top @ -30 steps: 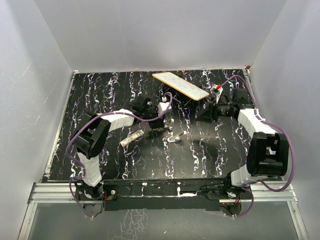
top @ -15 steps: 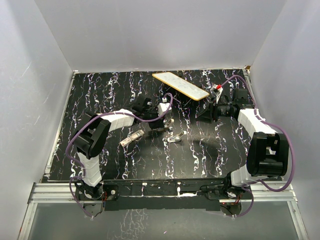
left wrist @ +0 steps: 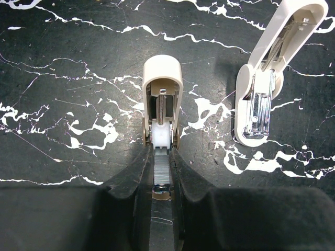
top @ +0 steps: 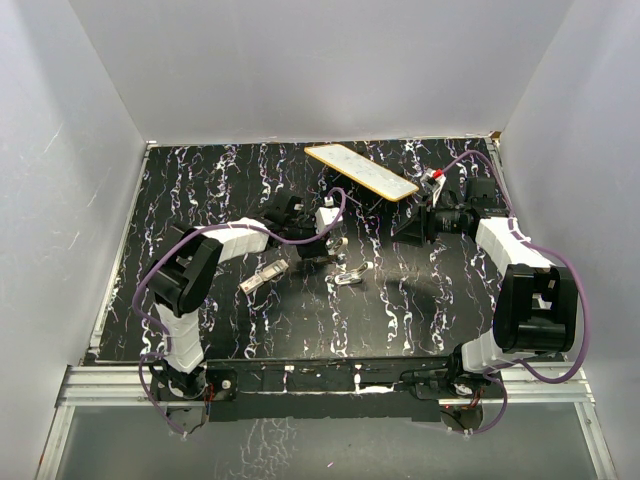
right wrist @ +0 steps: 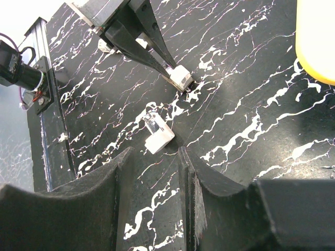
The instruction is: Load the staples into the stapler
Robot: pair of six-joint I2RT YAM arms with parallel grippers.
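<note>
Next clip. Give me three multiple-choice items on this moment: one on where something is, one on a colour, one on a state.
1. Where does the long yellow-edged flat board lie?
A. at the far side of the table
B. beside the left arm's base
C. at the near edge, between the two bases

2. What colour is the table top?
A. plain white
B. black with white veins
C. wood brown

3. How is the left end effector?
A. wide open and empty
B. out of every view
C. shut on the staples in the small whitish mini stapler

Answers:
1 A, the top view shows the board near the back wall.
2 B, every view shows black marbling with white streaks.
3 C, the left wrist view shows it pinching the staples in the stapler.
</note>
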